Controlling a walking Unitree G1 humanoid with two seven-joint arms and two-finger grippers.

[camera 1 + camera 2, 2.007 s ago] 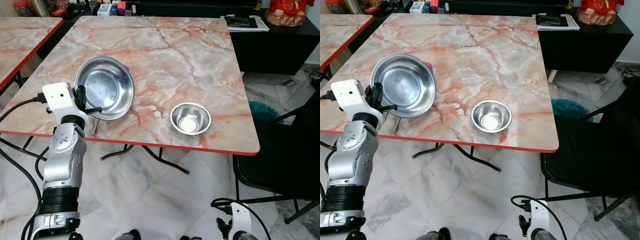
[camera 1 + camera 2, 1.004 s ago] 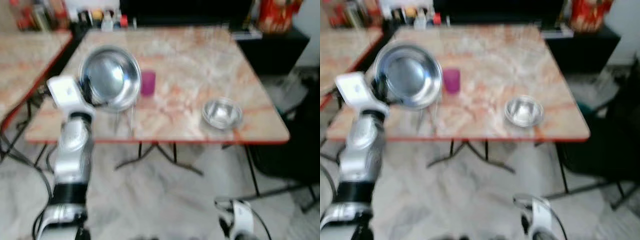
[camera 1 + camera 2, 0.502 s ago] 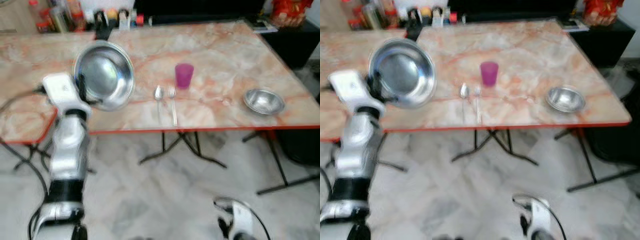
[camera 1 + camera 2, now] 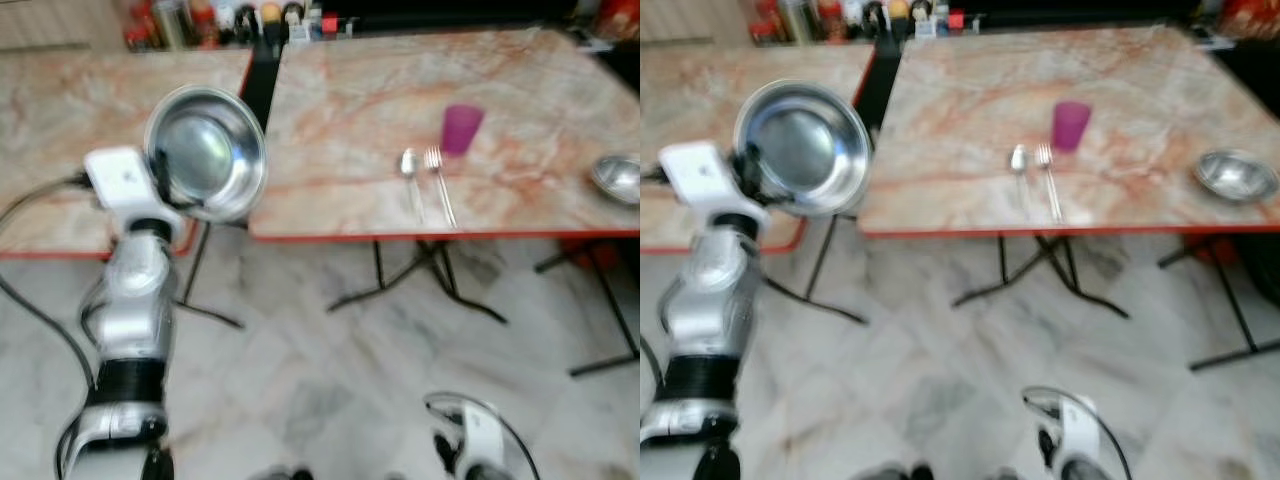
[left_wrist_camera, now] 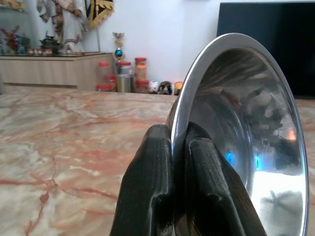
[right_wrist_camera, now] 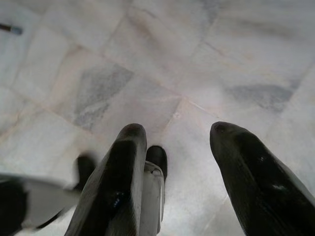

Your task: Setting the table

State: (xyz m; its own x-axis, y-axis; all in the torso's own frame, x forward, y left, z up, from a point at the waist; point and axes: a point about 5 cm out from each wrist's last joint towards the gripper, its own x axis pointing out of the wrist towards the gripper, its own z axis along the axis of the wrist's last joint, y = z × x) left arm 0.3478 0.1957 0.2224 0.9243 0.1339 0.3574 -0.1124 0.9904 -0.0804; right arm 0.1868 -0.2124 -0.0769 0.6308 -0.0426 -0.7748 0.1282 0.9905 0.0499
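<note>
Marble tables are standing ahead while the left gripper (image 5: 174, 187) is pinching the big steel bowl (image 4: 205, 150) by its rim, tilted above the gap, with the spoon (image 4: 408, 165), fork (image 4: 436, 170) and cup (image 4: 461, 128) lying rightward, the right gripper (image 6: 182, 182) hanging open.

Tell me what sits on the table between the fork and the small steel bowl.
Nothing: in the right eye view, the tabletop between the fork and the small bowl is bare marble. The pink cup stands behind the fork, off that line.
</note>
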